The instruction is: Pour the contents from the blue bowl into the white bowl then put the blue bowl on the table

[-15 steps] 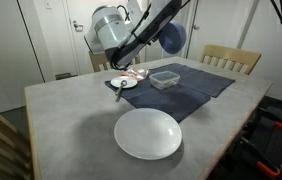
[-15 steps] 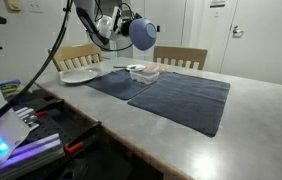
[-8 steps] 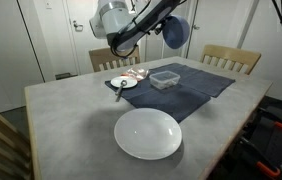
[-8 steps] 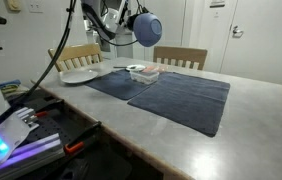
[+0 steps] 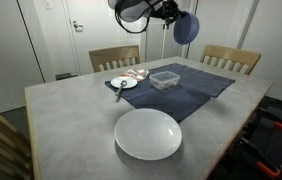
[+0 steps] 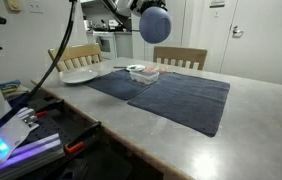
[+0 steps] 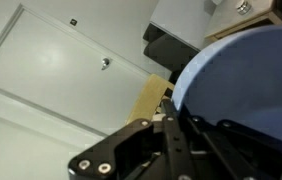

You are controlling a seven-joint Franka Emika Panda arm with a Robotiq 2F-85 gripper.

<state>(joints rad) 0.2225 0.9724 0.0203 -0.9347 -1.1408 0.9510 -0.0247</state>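
Observation:
My gripper [image 5: 171, 17] is shut on the rim of the blue bowl [image 5: 186, 27] and holds it high above the far side of the table [image 5: 71, 110]. The bowl also shows in an exterior view [image 6: 155, 23] and fills the right of the wrist view [image 7: 246, 85], with a dark finger [image 7: 176, 135] along its rim. The white bowl [image 5: 148, 133] sits on the pale table top near the front edge; it also shows at the far left in an exterior view [image 6: 79, 75]. I cannot see the bowl's contents.
A dark blue cloth [image 5: 181, 85] covers the far part of the table. On it stand a pale translucent squarish container [image 5: 164, 78] and a small plate with items [image 5: 124, 82]. Wooden chairs [image 5: 231, 58] stand behind the table. A white door [image 7: 51, 90] shows in the wrist view.
The arm has risen and swung to the right with the blue bowl, lifting it slightly higher above the table.

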